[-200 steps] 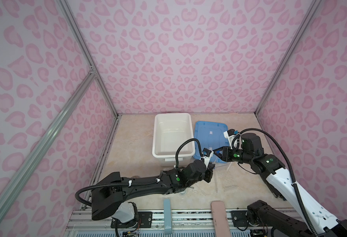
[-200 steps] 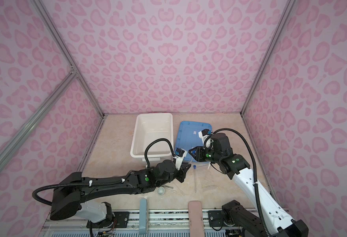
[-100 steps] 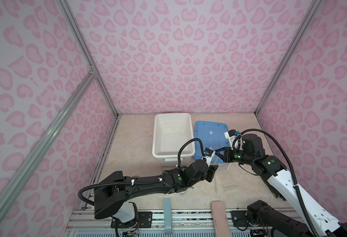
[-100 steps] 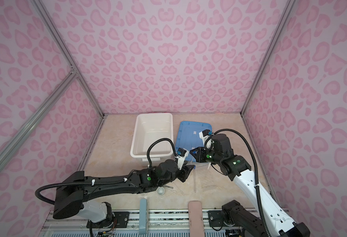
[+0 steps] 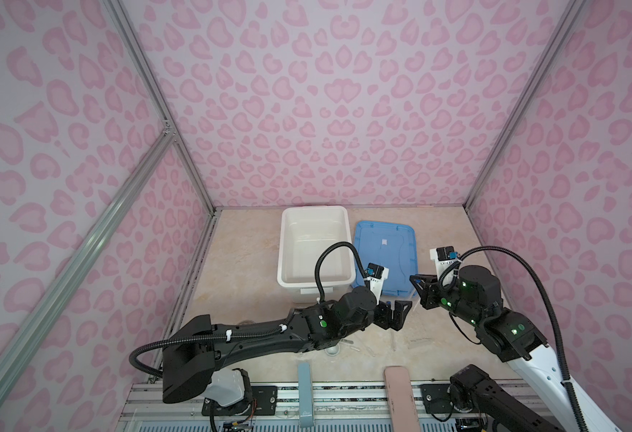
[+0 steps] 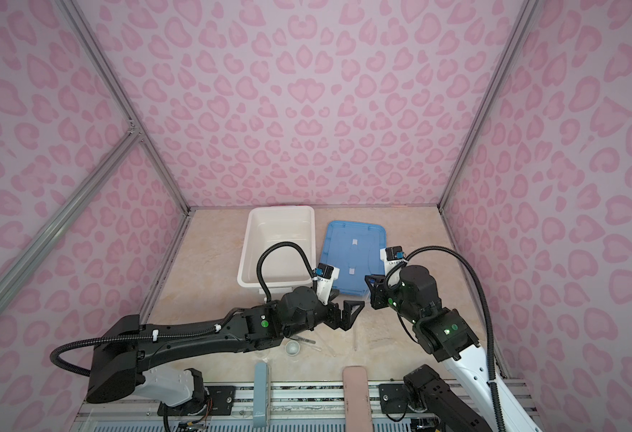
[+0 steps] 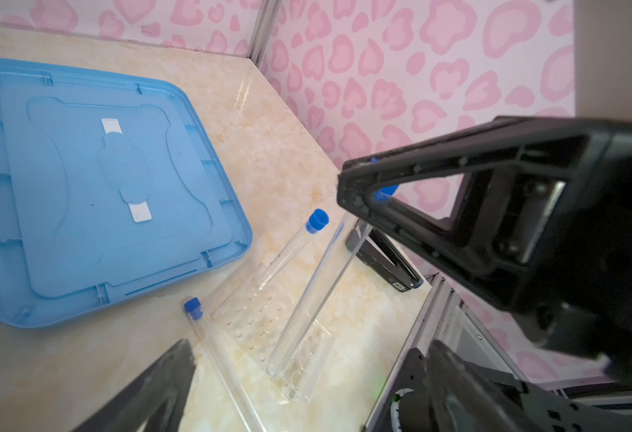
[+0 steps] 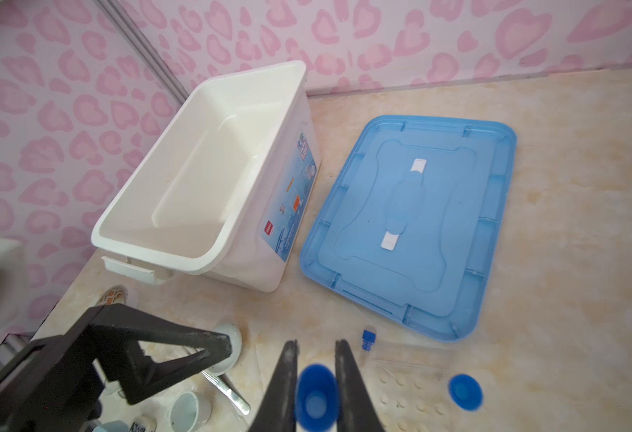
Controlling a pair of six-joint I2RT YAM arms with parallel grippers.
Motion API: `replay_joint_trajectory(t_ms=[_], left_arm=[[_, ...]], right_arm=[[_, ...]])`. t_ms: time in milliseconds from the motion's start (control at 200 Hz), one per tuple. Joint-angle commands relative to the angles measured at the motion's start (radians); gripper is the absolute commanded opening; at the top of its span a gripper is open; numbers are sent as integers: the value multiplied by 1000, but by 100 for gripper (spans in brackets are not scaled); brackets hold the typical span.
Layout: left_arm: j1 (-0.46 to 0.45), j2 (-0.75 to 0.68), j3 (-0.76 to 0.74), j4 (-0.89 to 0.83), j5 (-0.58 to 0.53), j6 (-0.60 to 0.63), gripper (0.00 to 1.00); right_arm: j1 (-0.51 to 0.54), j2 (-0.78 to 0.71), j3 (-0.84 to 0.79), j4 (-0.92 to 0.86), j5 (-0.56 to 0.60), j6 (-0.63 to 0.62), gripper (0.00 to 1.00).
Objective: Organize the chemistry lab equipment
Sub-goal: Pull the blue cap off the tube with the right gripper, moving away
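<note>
Barely begun: tub (image 5: 312, 243) empty, lid (image 5: 383, 258) off beside it; R jaws pinch one blue-capped tube (image 8: 314, 396) above bench (image 5: 247, 254) nr lid, L jaws wide open, empty; other tubes (image 7: 288, 254), dish (image 6: 292, 348), tweezers (image 8: 228, 391) on bench.

Three blue-capped tubes (image 7: 288, 258), two white round dishes (image 8: 189, 411) — plus one each: white tub (image 8: 195, 168), blue lid (image 8: 411, 209), metal tweezers (image 8: 232, 392), clear dimpled tray (image 7: 247, 310).
</note>
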Motion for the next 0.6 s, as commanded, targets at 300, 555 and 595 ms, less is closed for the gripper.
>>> replay_joint_trajectory(t_ms=[300,555,595], left_arm=[[-2,45,14,-44,-22,-144,98],[-6,65,21,-37,0,-156,98],[-7,71,22,-36,7,-158,98]], right_arm=[[5,-247,-128,-40,429,63,14],[5,-273,-234,26,457,66,14],[5,-276,-248,39,450,73,14]])
